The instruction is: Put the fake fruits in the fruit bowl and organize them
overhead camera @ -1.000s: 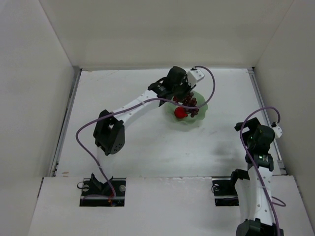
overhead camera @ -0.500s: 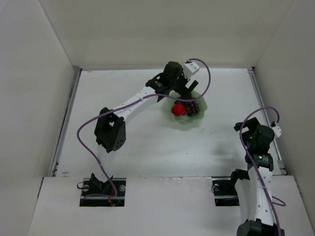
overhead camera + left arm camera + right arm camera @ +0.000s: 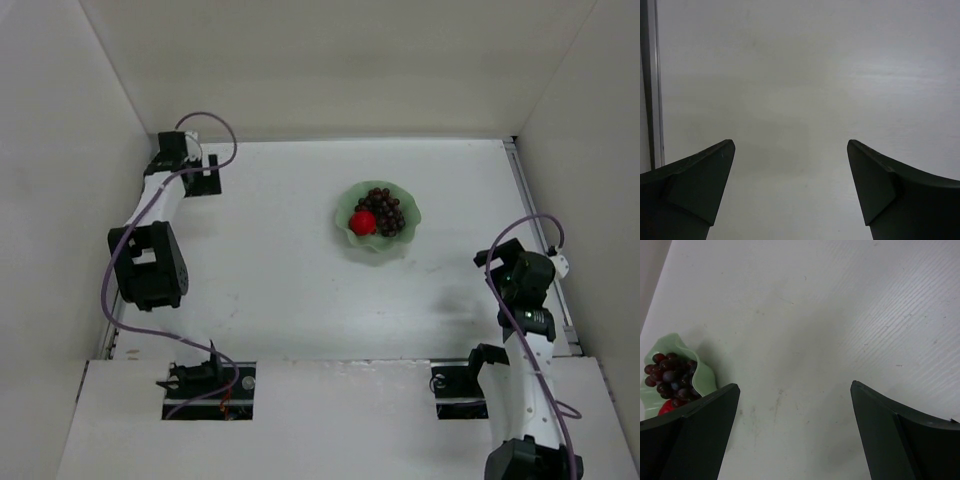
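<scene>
The pale green fruit bowl stands right of the table's middle. In it lie the red ball fruit and the dark grape bunch, side by side. My left gripper is far off at the back left corner, open, with only bare table between its fingers. By the right edge, my right gripper is open and holds nothing. Its wrist view catches the bowl at the left edge with the grapes and a bit of the red fruit.
White walls close in the table at the back and on both sides. A metal rail runs along the left edge, and shows as a dark strip in the left wrist view. Another rail runs along the right edge.
My left gripper opened over the bowl and left the grapes in it beside the red fruit. The left arm then swung away to the back left corner. The right arm stayed put.
</scene>
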Controlling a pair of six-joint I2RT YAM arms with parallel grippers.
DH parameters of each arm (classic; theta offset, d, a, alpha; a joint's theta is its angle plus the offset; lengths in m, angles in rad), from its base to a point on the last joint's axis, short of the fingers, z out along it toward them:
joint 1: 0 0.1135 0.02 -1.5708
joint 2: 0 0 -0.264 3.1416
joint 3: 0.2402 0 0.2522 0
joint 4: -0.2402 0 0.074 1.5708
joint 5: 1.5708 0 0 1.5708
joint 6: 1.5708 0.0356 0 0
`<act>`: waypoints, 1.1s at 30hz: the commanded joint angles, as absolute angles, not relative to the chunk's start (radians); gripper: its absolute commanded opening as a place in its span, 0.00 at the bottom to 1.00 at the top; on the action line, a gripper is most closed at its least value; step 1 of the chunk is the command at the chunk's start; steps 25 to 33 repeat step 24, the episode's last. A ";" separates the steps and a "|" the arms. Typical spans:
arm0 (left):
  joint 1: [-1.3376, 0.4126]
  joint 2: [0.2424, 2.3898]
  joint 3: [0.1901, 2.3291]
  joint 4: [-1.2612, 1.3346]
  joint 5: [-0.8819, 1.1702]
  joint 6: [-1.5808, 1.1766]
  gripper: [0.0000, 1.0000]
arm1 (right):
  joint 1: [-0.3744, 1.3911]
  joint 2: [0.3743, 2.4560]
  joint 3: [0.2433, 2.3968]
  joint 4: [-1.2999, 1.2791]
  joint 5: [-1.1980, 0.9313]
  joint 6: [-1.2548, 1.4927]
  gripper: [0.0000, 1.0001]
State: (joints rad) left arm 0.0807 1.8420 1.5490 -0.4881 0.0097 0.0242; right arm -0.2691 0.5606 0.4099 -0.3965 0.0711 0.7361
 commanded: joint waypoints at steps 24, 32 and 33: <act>0.231 1.503 1.131 -0.284 0.012 -0.127 1.00 | -0.300 0.548 0.443 -0.362 0.075 0.715 1.00; 0.231 1.503 1.131 -0.284 0.012 -0.127 1.00 | -0.300 0.548 0.443 -0.362 0.075 0.715 1.00; 0.231 1.503 1.131 -0.284 0.012 -0.127 1.00 | -0.300 0.548 0.443 -0.362 0.075 0.715 1.00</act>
